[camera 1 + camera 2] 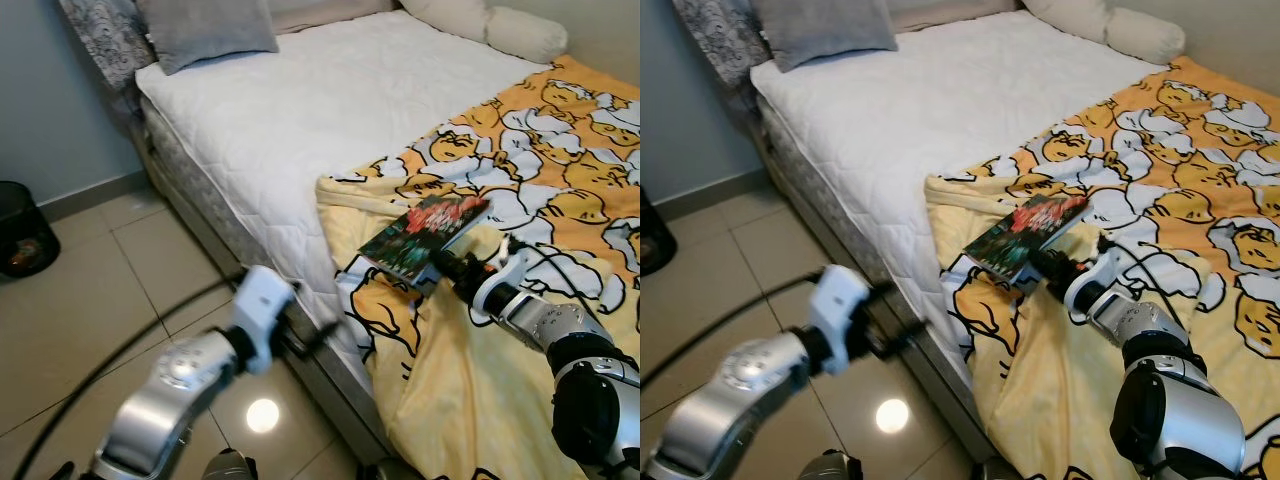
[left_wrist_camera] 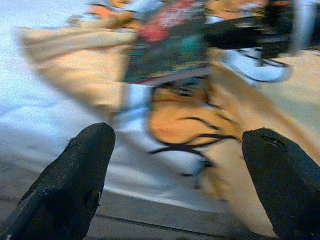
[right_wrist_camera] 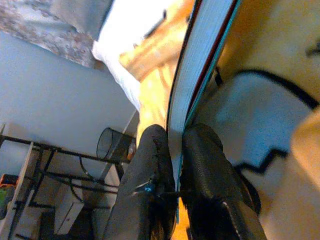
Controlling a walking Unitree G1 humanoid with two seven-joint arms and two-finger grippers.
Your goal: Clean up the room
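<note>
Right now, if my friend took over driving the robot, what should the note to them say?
Right gripper: shut on the book, pinching its edge, over the yellow blanket on the bed.
Left gripper: open and holding nothing, at the side of the bed, pointing toward the book.
Done: book is gripped.
Left: take the book somewhere to put it away; the blanket lies crumpled, hanging over the bed's side.

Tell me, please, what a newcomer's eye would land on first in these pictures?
Probably the bright yellow cartoon-print blanket covering the right side of the bed, beside the bare white mattress. On it, near the bed's edge, the right gripper is shut on a book with a red and green cover. The left gripper hovers open at the bed's side, above the tiled floor.
</note>
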